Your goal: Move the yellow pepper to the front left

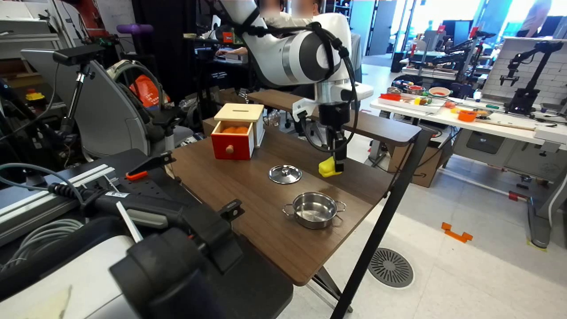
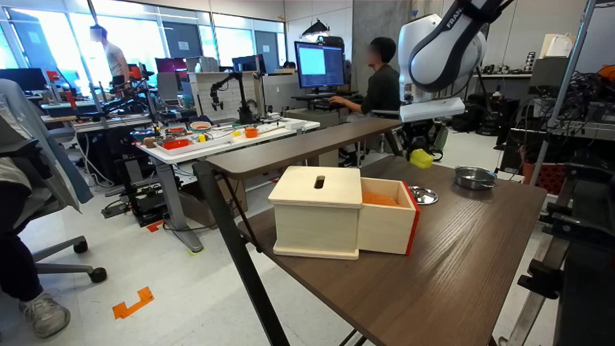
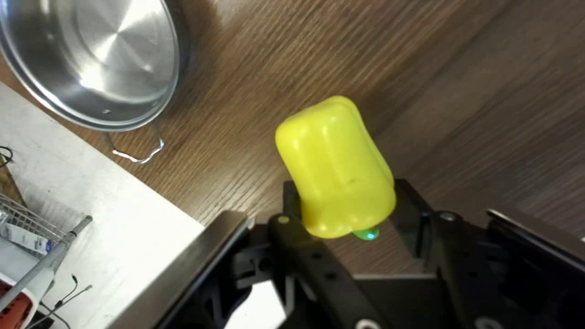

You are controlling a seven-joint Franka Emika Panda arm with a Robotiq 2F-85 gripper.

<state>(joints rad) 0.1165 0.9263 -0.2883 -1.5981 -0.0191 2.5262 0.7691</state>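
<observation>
Because the yellow pepper [image 3: 338, 167] hangs clear of the tabletop [image 1: 248, 186], as we read both exterior views, we log grasp and lift as done. What is left, in our judgement: the carry to the front left, lowering and release. We cannot tell from whose side front left is meant. Relative to the gripper [image 3: 348, 201], the pepper lies between the fingers [image 3: 409, 214], which are clamped on its flanks near the green stem [image 3: 368, 234]; the stemless end juts out from between them. Nearby, we note the shiny metal pot [image 1: 314, 210] and the round lid [image 1: 285, 174], both apart from the pepper. Well apart stands the wooden box [image 2: 314, 211], its red-fronted drawer [image 1: 223, 144] pulled out, orange contents [image 1: 237, 130] showing.
</observation>
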